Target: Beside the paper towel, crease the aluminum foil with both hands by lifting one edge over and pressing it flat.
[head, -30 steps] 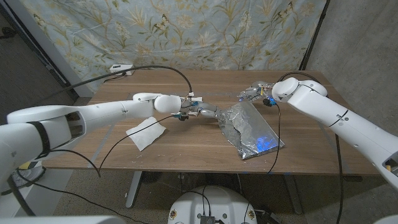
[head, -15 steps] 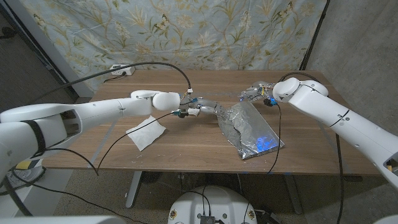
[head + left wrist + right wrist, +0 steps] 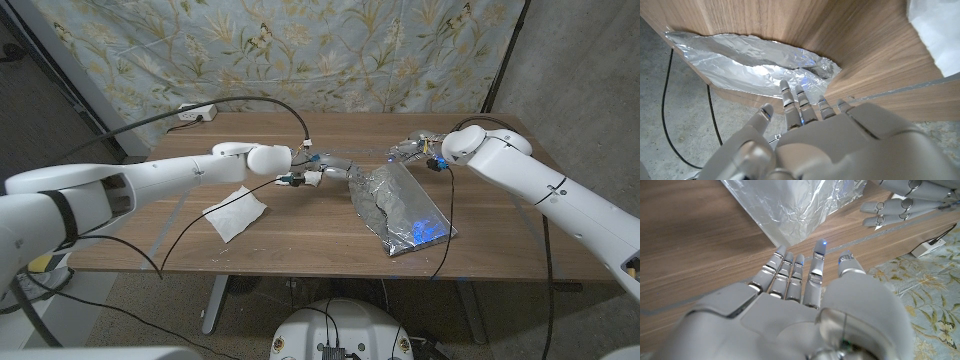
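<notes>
Foil: the aluminum foil (image 3: 400, 205) lies right of centre in the head view, a crumpled sheet running slantwise from the middle of the surface (image 3: 300, 235) down toward its front right edge, its near part flat and catching a blue glint
Paper towel: the paper towel (image 3: 236, 212) lies left of centre, near the foil but clear of it, with bare wood between
Left hand: the left hand (image 3: 335, 174) reaches in from the left of the frame to the foil's upper left edge; in the left wrist view its fingers (image 3: 799, 100) are stretched out and apart with the tips at the foil's crinkled border, holding nothing that I can see
Right hand: the right hand (image 3: 410, 147) sits at the foil's far corner, upper right of centre; the right wrist view shows its fingers (image 3: 790, 272) straight and spread just short of the sheet, gripping nothing
Step in hand: by my reading, both hands are lining up on the far edge, with the lift not yet begun
Next move: the fingertips need to get under or pinch that edge, raise it together, carry it over toward the front, then press it flat
Risk: thin foil may slide or tear instead of lifting
</notes>
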You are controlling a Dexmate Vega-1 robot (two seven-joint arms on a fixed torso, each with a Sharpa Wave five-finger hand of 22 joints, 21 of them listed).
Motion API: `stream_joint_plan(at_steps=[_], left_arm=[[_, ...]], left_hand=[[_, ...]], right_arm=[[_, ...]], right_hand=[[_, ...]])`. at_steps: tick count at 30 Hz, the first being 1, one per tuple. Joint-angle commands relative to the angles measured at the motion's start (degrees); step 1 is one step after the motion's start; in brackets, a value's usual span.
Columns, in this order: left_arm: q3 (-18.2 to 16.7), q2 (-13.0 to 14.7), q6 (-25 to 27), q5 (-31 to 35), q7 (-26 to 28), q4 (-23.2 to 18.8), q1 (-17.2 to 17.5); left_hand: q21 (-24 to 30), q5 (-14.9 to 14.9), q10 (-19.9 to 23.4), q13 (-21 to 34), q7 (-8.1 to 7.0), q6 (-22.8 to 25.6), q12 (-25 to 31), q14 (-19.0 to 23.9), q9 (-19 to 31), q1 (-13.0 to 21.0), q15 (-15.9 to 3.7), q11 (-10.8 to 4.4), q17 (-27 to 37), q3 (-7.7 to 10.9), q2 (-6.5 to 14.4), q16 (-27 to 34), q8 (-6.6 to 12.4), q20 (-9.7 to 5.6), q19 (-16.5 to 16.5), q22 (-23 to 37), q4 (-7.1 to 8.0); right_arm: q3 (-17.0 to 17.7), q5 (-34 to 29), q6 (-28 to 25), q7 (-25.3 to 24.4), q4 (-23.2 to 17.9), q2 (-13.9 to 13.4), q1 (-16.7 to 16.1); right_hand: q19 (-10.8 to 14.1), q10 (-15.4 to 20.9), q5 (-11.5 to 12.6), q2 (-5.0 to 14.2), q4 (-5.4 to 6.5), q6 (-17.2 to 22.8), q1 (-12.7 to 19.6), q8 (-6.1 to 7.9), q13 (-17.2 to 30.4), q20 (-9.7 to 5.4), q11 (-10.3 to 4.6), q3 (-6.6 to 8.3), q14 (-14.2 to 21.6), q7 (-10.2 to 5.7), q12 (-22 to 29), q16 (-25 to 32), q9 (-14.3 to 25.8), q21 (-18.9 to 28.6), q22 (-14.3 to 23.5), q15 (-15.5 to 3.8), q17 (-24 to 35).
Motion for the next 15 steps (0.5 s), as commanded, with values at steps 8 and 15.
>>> stream_joint_plan(at_steps=[8,15], left_arm=[[0.6,-2.64,-1.54,0.85,0.06,3.1,-0.9],[0.94,-3.29,-1.73,1.13,-0.15,4.39,-0.91]], left_hand=[[0.3,-0.2,-0.4,0.17,-0.06,-0.69,-0.1,0.18,0.08,0.74,0.04,-0.02,0.1,0.05,-0.08,-0.02,-0.28,0.34,-4.59,0.17,-0.54],[0.32,-0.2,-0.36,0.18,0.03,-0.82,-0.02,0.2,0.08,0.85,0.05,0.06,0.1,0.02,-0.07,-0.03,-0.24,0.32,-4.5,0.17,-0.65]], right_arm=[[1.81,1.33,-0.01,-1.21,-0.85,-1.1,-1.62],[1.81,1.43,0.32,-1.28,-0.76,-1.42,-1.72]], right_hand=[[-0.24,0.0,0.28,0.73,-0.66,-0.99,0.34,-0.76,0.06,-0.14,-0.13,0.13,-0.01,0.91,0.09,-0.04,-0.06,-0.19,0.3,-0.05,0.08],[-0.27,-0.31,0.23,0.87,-0.97,-2.35,0.44,-1.65,0.04,-0.18,-0.21,0.09,-0.08,1.24,0.04,-0.04,-0.37,-0.18,0.3,-0.11,0.08]])
